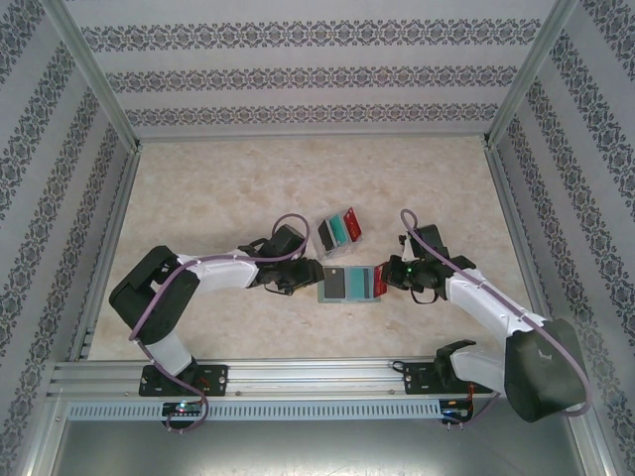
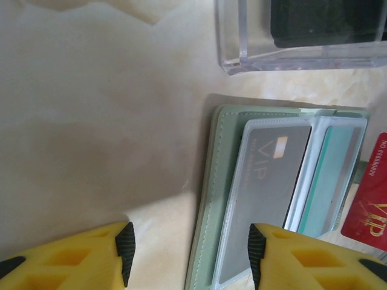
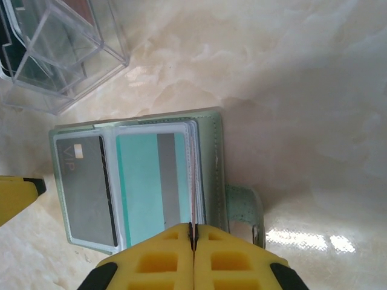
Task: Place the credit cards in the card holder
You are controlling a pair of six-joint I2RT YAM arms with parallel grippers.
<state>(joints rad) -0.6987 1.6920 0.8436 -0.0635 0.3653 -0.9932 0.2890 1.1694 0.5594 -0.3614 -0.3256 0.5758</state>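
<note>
The grey-green card holder (image 1: 349, 285) lies open on the table between the two arms. A dark grey card (image 2: 269, 181) sits in its left clear pocket and a teal card (image 3: 142, 181) in the pocket beside it. My right gripper (image 3: 193, 232) is shut on a red card (image 2: 369, 205), held on edge at the holder's right-hand pockets (image 3: 211, 163). My left gripper (image 2: 190, 254) is open astride the holder's left edge (image 2: 221, 181), one finger (image 2: 257, 254) above the grey card, the other over bare table. Nothing is held in it.
A clear plastic box (image 1: 337, 231) with coloured cards stands just behind the holder, close to both grippers. The holder's strap with a snap (image 3: 245, 205) sticks out on its right side. Patterned walls and metal rails enclose the marble table (image 1: 248, 188).
</note>
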